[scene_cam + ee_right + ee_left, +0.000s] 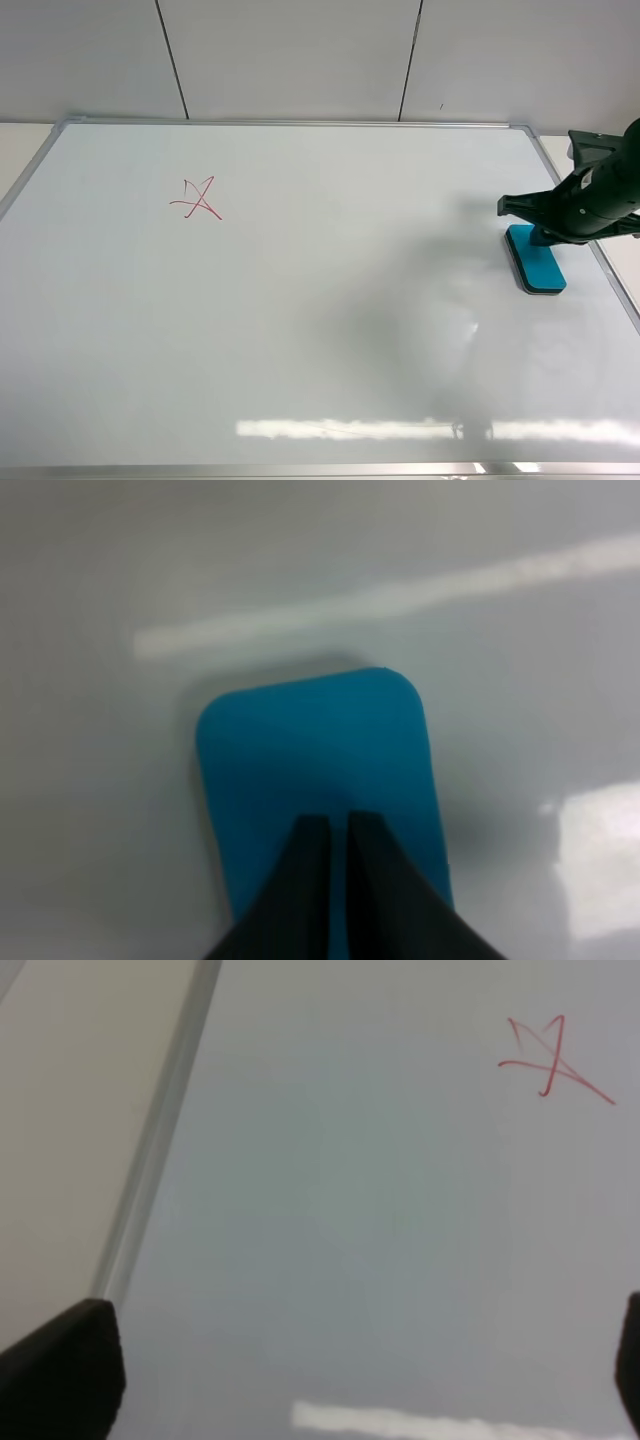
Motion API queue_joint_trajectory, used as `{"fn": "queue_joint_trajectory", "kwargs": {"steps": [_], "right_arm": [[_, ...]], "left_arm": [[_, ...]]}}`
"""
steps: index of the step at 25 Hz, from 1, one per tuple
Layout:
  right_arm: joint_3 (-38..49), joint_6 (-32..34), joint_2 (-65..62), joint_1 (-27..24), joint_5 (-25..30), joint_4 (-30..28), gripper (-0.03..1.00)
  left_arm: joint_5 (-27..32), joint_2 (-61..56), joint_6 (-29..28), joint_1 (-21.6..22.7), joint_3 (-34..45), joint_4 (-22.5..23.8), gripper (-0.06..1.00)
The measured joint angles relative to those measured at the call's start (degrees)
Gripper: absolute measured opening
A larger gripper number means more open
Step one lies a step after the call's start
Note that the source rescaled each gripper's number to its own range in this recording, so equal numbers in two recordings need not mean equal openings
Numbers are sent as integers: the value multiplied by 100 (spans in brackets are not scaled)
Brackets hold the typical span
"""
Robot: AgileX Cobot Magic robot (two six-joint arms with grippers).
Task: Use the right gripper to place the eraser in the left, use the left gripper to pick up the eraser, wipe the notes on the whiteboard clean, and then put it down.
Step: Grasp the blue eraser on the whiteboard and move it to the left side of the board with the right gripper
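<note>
we are counting one eraser point(537, 262), teal-blue, lying flat on the whiteboard point(330, 340) close to its right edge. we are counting one set of notes point(198, 199), a red star-like scribble of crossing lines in the board's far left part, well apart from the eraser. there is one whiteboard, glossy white with a thin silver frame, and it is filling most of the high view.

two grippers are showing. the right gripper point(503, 207) is reaching in from the right and hanging over the far end of the eraser. its jaws are clenched, with only a thin slit between them and nothing in it. we cannot tell whether they are touching the eraser's top. the left gripper point(345, 1380) is showing only in its own wrist view. its jaws are standing wide apart, released and grasping nothing, over bare board near the silver frame, with the scribble ahead of them.

the board is lying on a pale surface that is showing past the frame on both sides. behind it a light wall is rising, split by two dark seams into three panels. a bright strip of light is reflecting along the board's near edge, and a soft shadow is spreading beside the eraser.
</note>
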Motion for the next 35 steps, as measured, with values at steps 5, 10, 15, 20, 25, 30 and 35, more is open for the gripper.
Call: {"fn": "queue_joint_trajectory", "kwargs": {"steps": [5, 10, 15, 20, 25, 30, 35], "right_arm": [[0, 40, 130, 0, -5, 271, 0], [-75, 40, 387, 84, -39, 448, 0], [-147, 40, 591, 328, -366, 533, 0], [-177, 40, 749, 1201, -944, 1147, 0], [-172, 40, 824, 2330, -1358, 1935, 0], [-115, 40, 939, 3511, -2035, 2720, 0], [-204, 73, 1167, 4366, -2582, 3086, 0]], "left_arm": [[0, 0, 0, 0, 0, 0, 100], [0, 0, 0, 0, 0, 0, 100], [0, 0, 0, 0, 0, 0, 100], [0, 0, 0, 0, 0, 0, 100], [0, 0, 0, 0, 0, 0, 100], [0, 0, 0, 0, 0, 0, 100], [0, 0, 0, 0, 0, 0, 100]]}}
